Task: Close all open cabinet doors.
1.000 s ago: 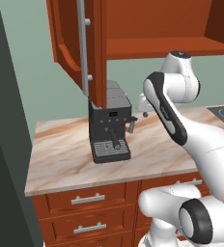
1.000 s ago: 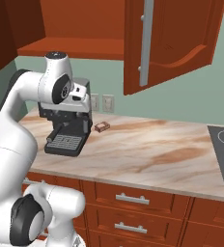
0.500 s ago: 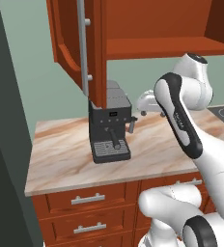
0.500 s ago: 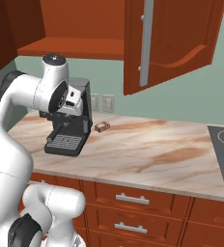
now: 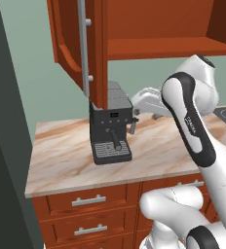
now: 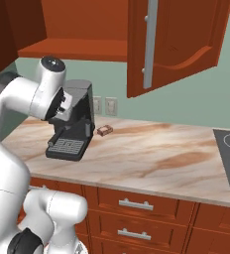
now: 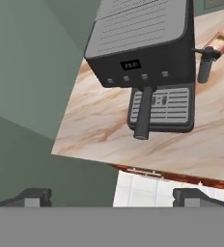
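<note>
With fingertips [image 7: 36, 195] spread wide and empty, best to lift clear of the coffee machine [image 5: 110, 127] and press the left cabinet door's [image 5: 71, 41] outer face.

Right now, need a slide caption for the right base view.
Open cabinet door hangs above the counter; the arm leans over the coffee machine.
</note>
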You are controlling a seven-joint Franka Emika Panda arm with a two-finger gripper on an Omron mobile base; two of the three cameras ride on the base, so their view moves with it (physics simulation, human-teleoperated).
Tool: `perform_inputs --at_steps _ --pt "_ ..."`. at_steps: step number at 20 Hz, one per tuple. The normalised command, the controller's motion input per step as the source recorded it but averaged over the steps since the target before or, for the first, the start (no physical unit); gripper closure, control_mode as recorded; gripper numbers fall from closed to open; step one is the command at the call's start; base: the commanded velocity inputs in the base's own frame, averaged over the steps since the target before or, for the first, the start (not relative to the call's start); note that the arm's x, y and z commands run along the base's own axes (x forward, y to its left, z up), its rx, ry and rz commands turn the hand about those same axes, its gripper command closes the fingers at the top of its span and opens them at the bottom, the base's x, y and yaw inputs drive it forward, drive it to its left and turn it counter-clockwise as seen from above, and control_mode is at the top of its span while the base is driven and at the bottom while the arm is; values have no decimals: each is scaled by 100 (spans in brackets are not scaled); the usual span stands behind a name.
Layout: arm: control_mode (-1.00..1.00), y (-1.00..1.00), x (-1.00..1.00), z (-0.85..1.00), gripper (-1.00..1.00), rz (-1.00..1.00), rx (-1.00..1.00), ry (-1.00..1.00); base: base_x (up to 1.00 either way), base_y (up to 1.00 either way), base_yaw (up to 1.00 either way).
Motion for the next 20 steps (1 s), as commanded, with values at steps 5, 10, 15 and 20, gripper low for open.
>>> perform_inputs --at_steps 5,10,15,20 --pt "-100 47 -32 9 -100 25 9 0 0 0 0" --pt "-100 44 -33 10 -100 4 17 2 0 0 0" --pt "-100 46 -34 8 -100 -2 14 9 0 0 0" --pt "-100 37 -34 2 -100 -1 15 23 0 0 0"
